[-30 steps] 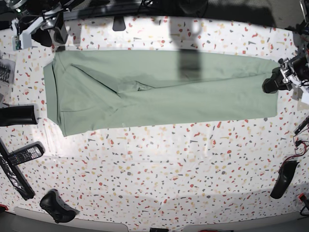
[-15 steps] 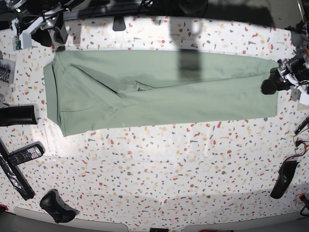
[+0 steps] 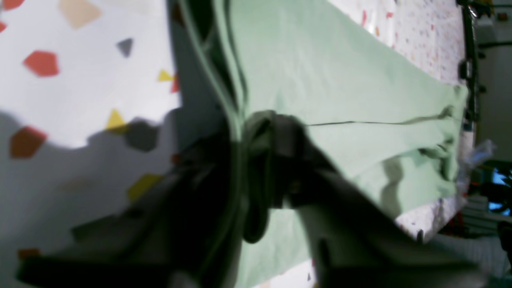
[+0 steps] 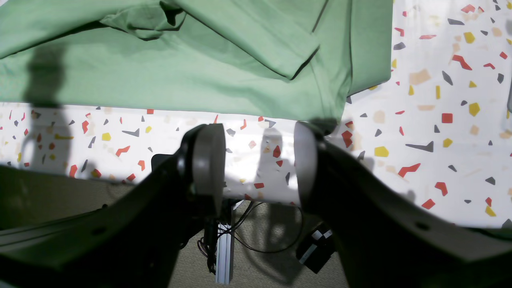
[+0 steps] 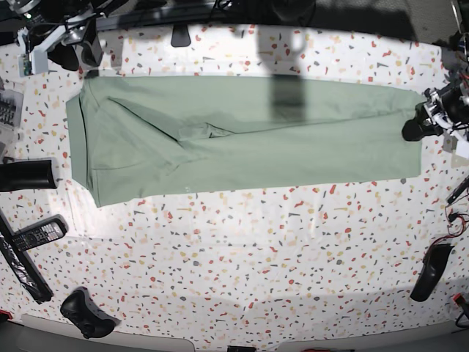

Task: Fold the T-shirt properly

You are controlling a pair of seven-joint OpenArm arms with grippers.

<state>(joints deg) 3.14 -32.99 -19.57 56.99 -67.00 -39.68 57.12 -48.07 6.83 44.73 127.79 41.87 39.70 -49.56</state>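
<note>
On the speckled terrazzo worktop [image 5: 242, 249], across its upper half: one T-shirt [image 5: 242, 136], pale sage green, laid flat as a long horizontal band running from 9 o'clock to 3 o'clock in the base view; a sleeve fold and a small crease sit left of its middle, and a dark vertical shadow crosses it right of centre. Left hand [image 5: 412, 130], at the 3 o'clock edge of the base view: black, set on the shirt's right-hand end; the left wrist view shows its dark fingers [image 3: 280, 140] clenched together with a pinch of the green hem bunched between them, though the view is blurred. Right hand [image 4: 256, 160], at the 11 o'clock corner of the base view: released, its two round pale pads [image 4: 208, 160] standing well apart with nothing between them, hanging at the worktop's edge just beside the shirt's nearest corner, not touching it. Sundry items along the 9 o'clock margin: a black cylinder [image 5: 28, 174] and a remote control [image 5: 40, 233]; at 7 o'clock, a black game controller [image 5: 88, 314].
</note>
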